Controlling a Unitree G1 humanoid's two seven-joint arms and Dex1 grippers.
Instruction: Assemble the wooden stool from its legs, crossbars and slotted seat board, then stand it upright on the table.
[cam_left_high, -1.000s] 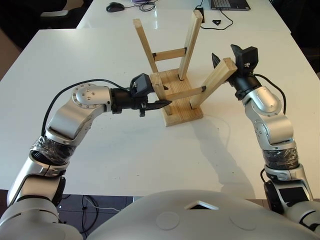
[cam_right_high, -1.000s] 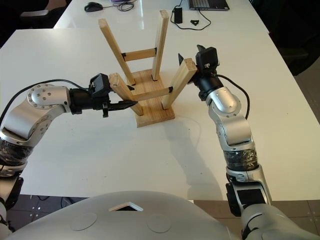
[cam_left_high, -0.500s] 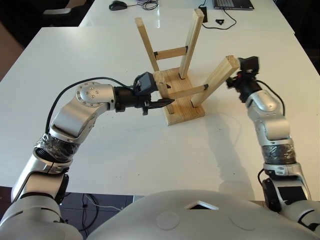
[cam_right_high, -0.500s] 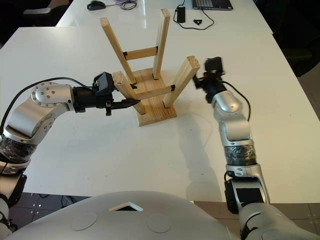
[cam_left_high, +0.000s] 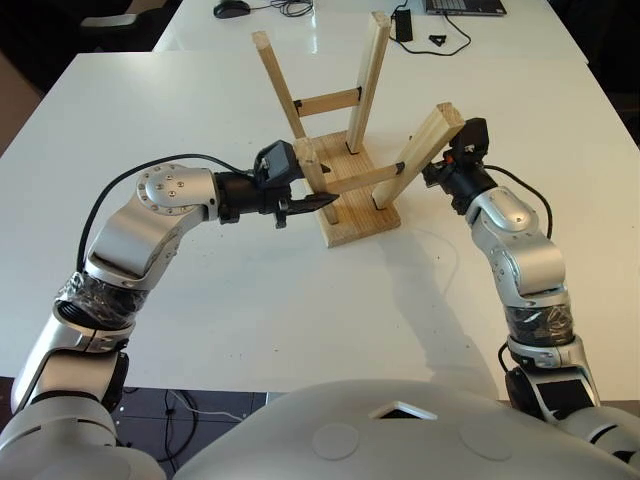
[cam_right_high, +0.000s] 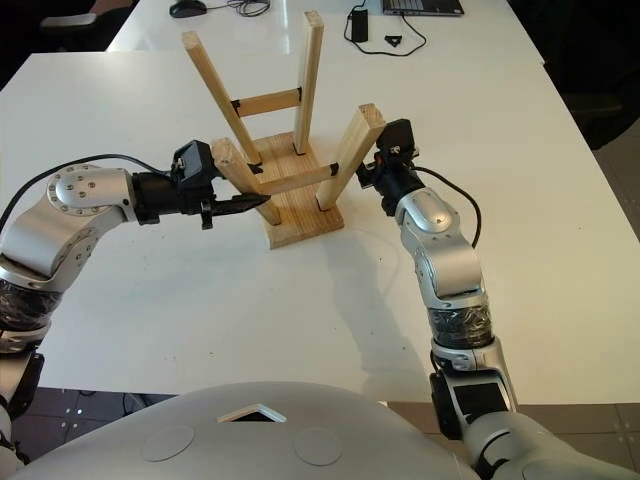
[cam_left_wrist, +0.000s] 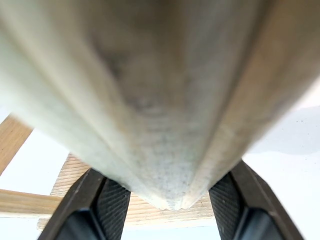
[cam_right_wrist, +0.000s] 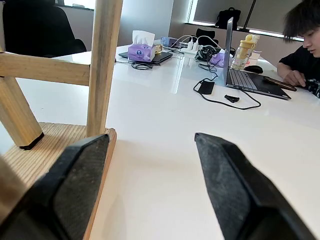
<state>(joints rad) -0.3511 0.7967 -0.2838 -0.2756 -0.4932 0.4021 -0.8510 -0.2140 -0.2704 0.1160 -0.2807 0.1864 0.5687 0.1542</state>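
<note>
The left gripper (cam_left_high: 322, 201) clamped a leg (cam_left_wrist: 160, 100) of the upturned stool (cam_left_high: 350, 222), seen wedged between its fingers (cam_left_wrist: 95, 205) in the wrist view. The right gripper (cam_right_wrist: 150, 137) was part open, empty.

A glossy white worktop (cam_left_high: 250, 300) spans the frame, with a second white table (cam_left_high: 320, 25) along the top edge carrying a mouse (cam_left_high: 229, 10), laptop (cam_left_high: 462, 6) and cables (cam_left_high: 455, 38), and a dark chair (cam_left_high: 105, 22) at upper left.

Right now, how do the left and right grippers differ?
The left gripper is shut on the near-left leg; the right gripper is open and holds nothing. The left gripper has wood between its fingers; the right gripper sits beside the near-right leg, not around it. Both are well above the seat board.
</note>
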